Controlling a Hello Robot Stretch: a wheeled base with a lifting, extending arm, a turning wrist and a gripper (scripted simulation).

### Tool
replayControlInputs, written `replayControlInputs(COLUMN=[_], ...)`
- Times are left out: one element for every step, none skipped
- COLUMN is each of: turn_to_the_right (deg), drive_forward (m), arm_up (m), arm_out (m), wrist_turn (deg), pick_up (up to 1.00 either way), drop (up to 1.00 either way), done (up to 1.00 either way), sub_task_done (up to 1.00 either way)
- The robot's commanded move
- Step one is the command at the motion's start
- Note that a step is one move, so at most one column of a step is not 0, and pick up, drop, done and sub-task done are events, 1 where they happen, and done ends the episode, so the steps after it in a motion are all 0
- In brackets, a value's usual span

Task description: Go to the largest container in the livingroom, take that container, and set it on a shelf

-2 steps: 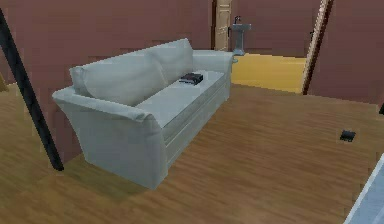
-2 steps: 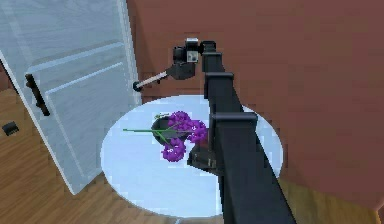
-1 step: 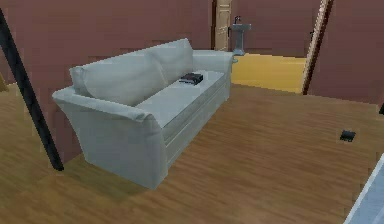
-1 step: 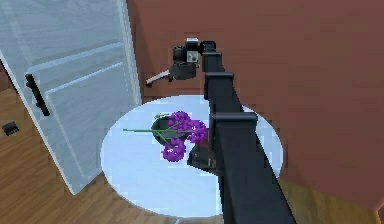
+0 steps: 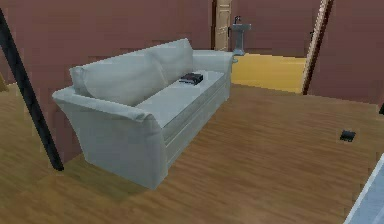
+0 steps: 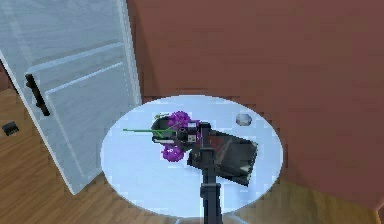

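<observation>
One pale sofa (image 5: 140,100) is standing on wooden floor in the forward view, a dark flat thing (image 5: 191,78) lying on its seat | arm side view: the gripper (image 6: 188,138) is showing above a round white table (image 6: 130,165), right at a purple-flowered thing (image 6: 178,122) and a black slab (image 6: 235,160); whether it is holding anything I cannot tell | a small grey bowl-like thing (image 6: 243,120) is sitting near the table's far edge, apart from the gripper.

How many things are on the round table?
3: purple flowers at centre, small grey container near the wall, dark flat item beside the arm, which may hide more.
</observation>
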Motion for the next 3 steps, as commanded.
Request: replayControlInputs(turn_to_the_right=[0.0, 0.0, 0.0], drive_forward=[0.0, 0.0, 0.0], arm_up=[0.0, 0.1, 0.2], arm_out=[0.0, 0.0, 0.0], wrist_turn=[0.0, 0.0, 0.0], pick_up=[1.0, 0.0, 0.0], drop=[0.0, 0.0, 0.0], done=[0.0, 0.0, 0.0], sub_task_done=[0.0, 0.0, 0.0])
